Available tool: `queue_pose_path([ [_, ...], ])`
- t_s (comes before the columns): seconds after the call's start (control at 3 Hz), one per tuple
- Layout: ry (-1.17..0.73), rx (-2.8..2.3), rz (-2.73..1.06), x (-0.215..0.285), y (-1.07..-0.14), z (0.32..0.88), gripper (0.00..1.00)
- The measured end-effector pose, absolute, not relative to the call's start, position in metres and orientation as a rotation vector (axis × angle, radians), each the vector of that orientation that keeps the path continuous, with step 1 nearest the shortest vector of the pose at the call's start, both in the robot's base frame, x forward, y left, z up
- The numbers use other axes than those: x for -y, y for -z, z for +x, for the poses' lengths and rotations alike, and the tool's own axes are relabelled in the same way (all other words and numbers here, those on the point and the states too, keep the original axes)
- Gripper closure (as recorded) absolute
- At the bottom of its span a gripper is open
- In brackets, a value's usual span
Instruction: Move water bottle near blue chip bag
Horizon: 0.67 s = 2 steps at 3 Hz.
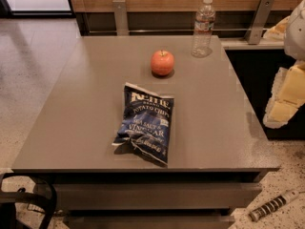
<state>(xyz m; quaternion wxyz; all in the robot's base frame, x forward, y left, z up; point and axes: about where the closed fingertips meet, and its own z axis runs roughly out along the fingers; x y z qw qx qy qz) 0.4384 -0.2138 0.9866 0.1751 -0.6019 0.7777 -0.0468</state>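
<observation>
The water bottle (203,27) is clear and ribbed with a white cap. It stands upright at the far right corner of the grey table (71,128). The blue chip bag (145,123) lies flat near the table's front middle, with white lettering on top. My gripper (284,101) shows as a pale yellow and white shape at the right edge of the camera view. It is off the table's right side, well apart from the bottle and the bag, and holds nothing that I can see.
A red apple (162,62) sits between the bottle and the bag, left of the bottle. A wooden wall with metal brackets (120,15) runs behind the table. A striped tool (271,206) lies on the speckled floor at the lower right.
</observation>
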Motion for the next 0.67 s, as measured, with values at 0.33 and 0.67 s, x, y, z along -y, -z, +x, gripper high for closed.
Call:
queue_pose_path([
  [0.33,0.134,-2.202,-1.704,0.214,-0.987,0.439,0.0],
  [0.67,0.139,-2.187,-1.639,0.223,-0.985,0.458,0.0],
])
